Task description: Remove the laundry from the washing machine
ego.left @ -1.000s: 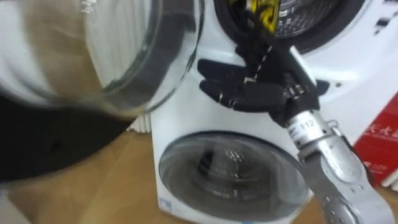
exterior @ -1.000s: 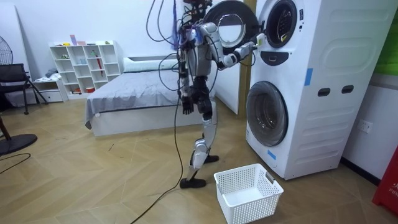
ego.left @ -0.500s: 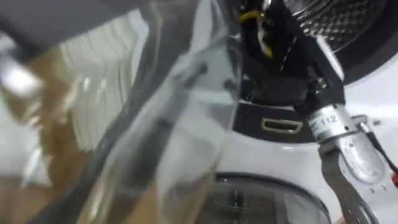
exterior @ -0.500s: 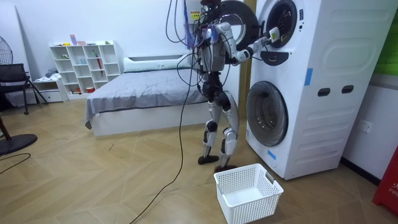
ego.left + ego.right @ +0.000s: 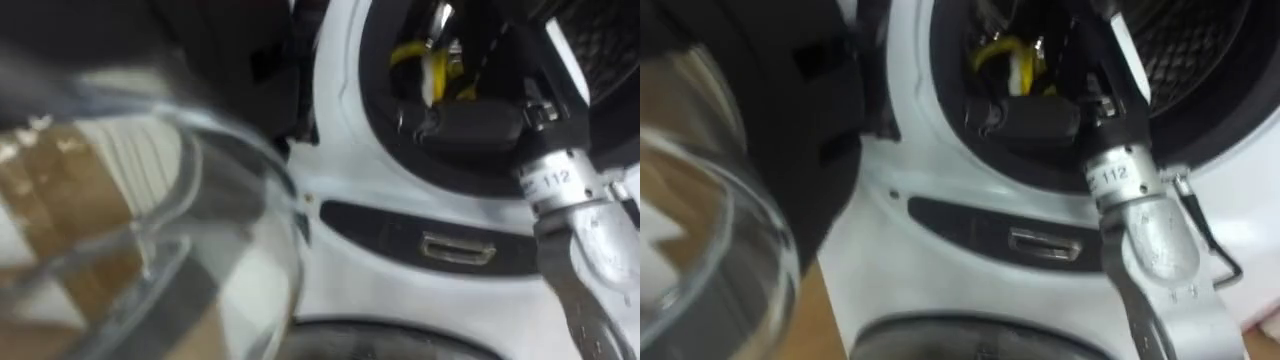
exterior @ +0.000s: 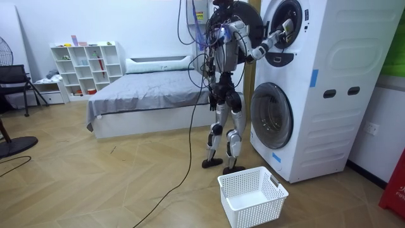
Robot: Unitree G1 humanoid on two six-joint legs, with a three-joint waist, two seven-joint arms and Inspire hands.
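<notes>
A yellow cloth lies inside the upper washing machine's drum, just behind the dark door seal. My right hand reaches in over the lower rim of the opening, right below the cloth. Its fingers lie straight, pointing left, and hold nothing. The round glass door stands swung open on my left. In the room view I stand close against the stacked machines with the right arm raised to the upper opening. My left hand hangs by the hip.
A white laundry basket stands on the wood floor by my feet, in front of the lower machine's shut door. A bed and a white shelf are behind me.
I have stepped up close to the machines. My right hand has risen from the front panel below the opening into the drum's mouth, by the yellow cloth.
</notes>
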